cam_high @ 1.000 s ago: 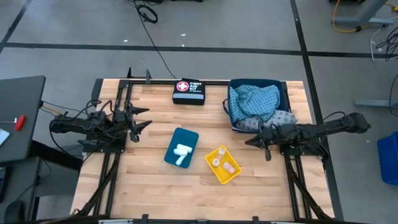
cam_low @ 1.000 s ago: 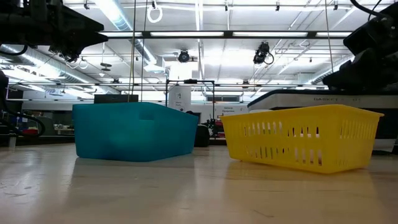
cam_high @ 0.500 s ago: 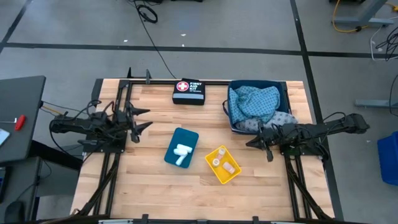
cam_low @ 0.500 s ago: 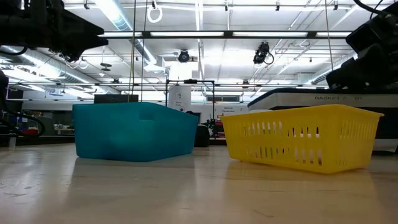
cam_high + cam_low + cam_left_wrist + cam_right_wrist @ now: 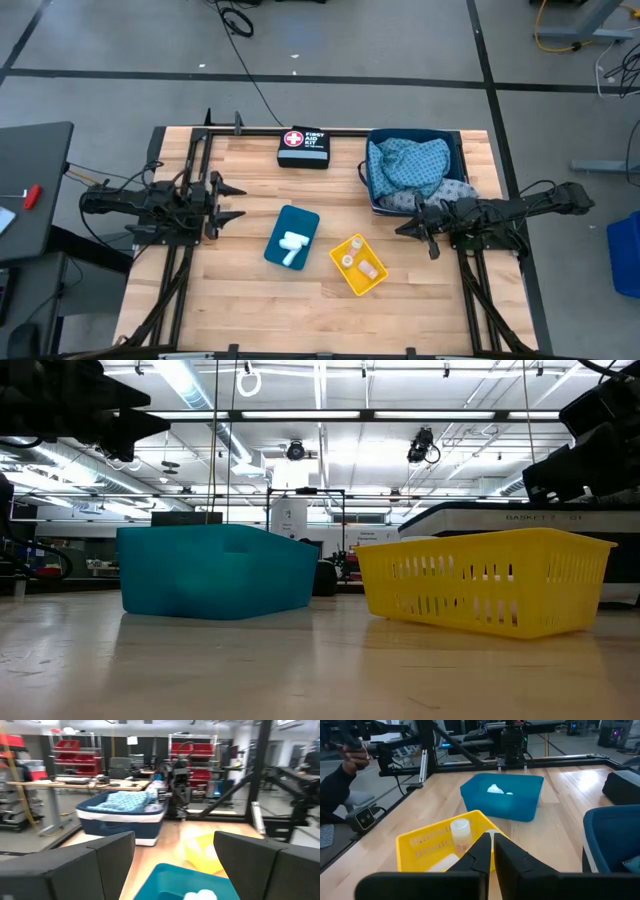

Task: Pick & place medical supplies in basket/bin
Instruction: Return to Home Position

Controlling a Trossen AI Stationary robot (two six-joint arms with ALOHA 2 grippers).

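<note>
Left tool (image 5: 240, 201) spread, facing rolls (image 5: 291, 247) lying flat in teal bin (image 5: 301, 217).

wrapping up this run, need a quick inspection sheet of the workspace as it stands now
surface: wooden table, no spills seen
job's things: white rolls in teal bin; vials in yellow basket; light-blue cloths in dark blue bin
clutter: first aid pouch at far edge
grippers: left gripper open, right gripper shut, both empty
cables: black cable on floor beyond table
surroundings: person's dark sleeve beside table
</note>
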